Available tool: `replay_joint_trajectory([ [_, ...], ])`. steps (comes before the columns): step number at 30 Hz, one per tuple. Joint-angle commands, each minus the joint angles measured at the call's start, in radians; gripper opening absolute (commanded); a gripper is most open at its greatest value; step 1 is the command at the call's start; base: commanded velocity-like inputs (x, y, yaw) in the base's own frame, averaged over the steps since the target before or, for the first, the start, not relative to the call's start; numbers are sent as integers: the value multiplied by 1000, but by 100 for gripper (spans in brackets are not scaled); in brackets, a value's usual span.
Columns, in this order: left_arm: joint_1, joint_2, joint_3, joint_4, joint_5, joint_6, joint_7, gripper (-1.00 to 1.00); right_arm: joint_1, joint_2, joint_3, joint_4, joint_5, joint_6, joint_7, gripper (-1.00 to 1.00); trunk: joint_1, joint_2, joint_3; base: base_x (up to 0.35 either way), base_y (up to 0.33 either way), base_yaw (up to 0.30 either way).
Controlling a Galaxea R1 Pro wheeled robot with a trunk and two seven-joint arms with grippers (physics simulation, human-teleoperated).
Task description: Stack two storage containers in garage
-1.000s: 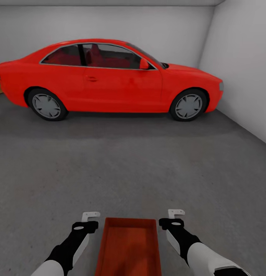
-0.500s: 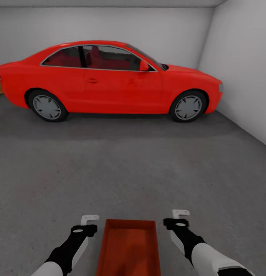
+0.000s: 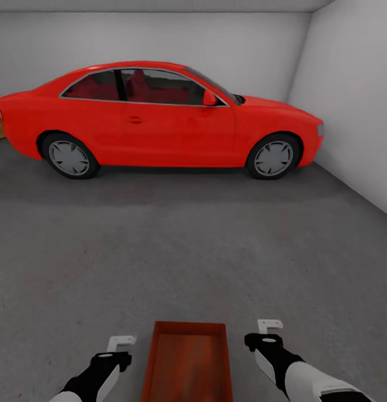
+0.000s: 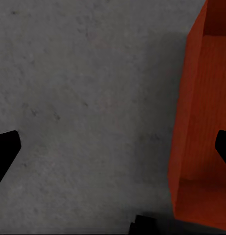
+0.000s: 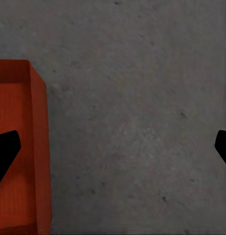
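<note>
On the garage floor, nearest the robot, a red-orange box sits between two spread, empty end effectors (left, right), each just beside a long wall without touching. Well beyond, a red car stands against white walls.

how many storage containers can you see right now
1: a red-orange storage container on the garage floor between the left gripper and right gripper. A second one could be out of frame.
</note>
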Motion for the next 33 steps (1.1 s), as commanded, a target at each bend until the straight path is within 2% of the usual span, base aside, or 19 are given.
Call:
replay_joint_trajectory([
  [1, 0, 2, -6, 4, 10, 1, 6, 100, 0, -1, 7, 3, -7, -10, -5, 100, -4, 7, 2, 0, 0, 0],
  [4, 0, 5, 10, 12, 10, -15, 6, 100, 1, -3, 6, 10, -11, -56, -8, 100, -16, 28, 12, 0, 0, 0],
  [5, 0, 7, 35, 15, 9, -21, 6, 100, 1, -3, 6, 12, -12, -73, -12, 100, -19, 35, 15, 0, 0, 0],
  [12, 0, 9, 45, 29, 7, -23, 6, 100, 1, -17, 6, 34, -14, -79, -14, 100, -46, 84, 37, 0, 0, 0],
  [13, 0, 28, 46, 57, 8, -42, 6, 100, 1, -42, 6, 67, -17, -81, -14, 100, -50, 91, 40, 0, 0, 0],
  [14, 0, 39, 46, 75, 10, -51, 5, 100, 7, -54, 6, 79, -19, -83, -13, 100, -54, 98, 43, 0, 0, 0],
  [16, 0, 45, 46, 96, 10, -56, 5, 100, 17, -64, 6, 85, -19, -89, -13, 100, -62, 112, 49, 0, 0, 0],
  [17, 0, 49, 45, 177, 10, -136, 4, 100, 48, -73, 5, 91, -21, -94, -12, 100, -65, 119, 53, 0, 0, 0],
  [23, 1, 50, 44, 270, 10, -175, 2, 100, 84, -73, 4, 106, -21, -95, -7, 100, -88, 161, 71, 0, 0, 0],
  [28, 14, 48, 43, 347, 9, -234, 0, 100, 133, -72, 5, 110, -15, -99, -5, 100, -108, 196, 87, 0, 0, 0],
  [33, 66, 45, 42, 381, 7, -284, 0, 100, 215, -69, 6, 111, -11, -144, -3, 100, -127, 231, 103, 0, 0, 0],
])
